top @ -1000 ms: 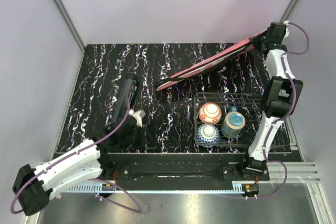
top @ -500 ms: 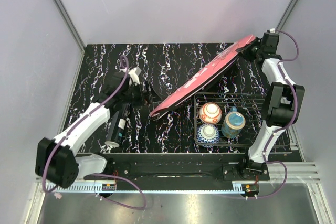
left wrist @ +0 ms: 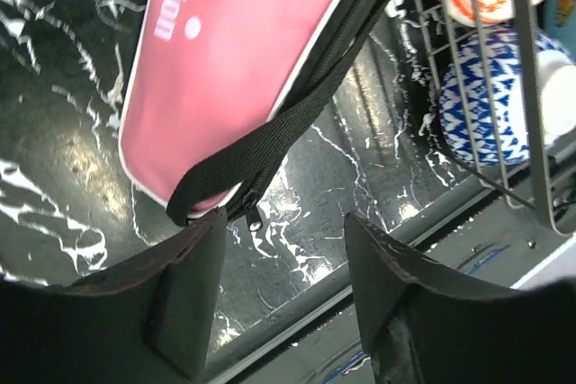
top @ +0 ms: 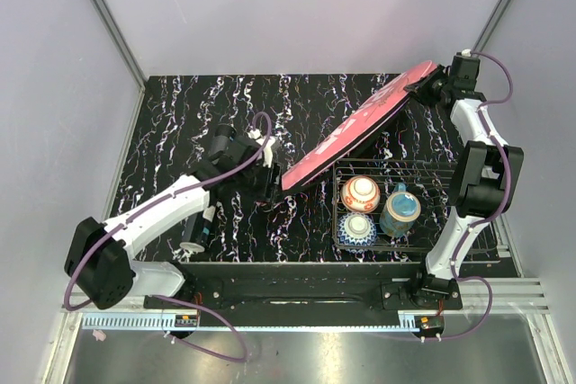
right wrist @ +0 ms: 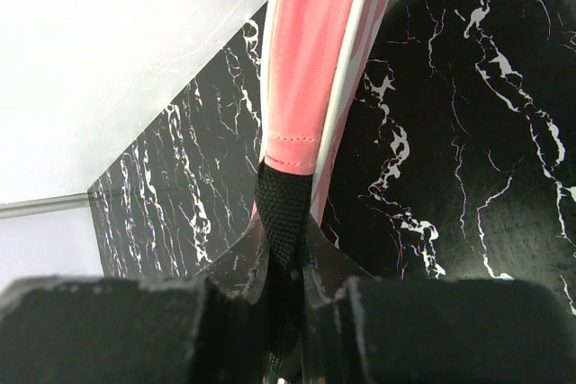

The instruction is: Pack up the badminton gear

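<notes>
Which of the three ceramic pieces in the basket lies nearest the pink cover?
The orange-and-white bowl, at the far left of the basket; the blue-and-white bowl sits at its near left, the teal cup further right.

Lab test cell: plain walls (top: 315, 6), aluminium frame (top: 103, 15), black marbled tabletop (top: 180, 114)

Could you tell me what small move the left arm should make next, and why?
Probably ease the left gripper forward and close on the low near end of the pink cover. Its jaws stand open just short of that end, with the black strap looping in front, while the right gripper pinches the far end, holding the cover tilted.
</notes>
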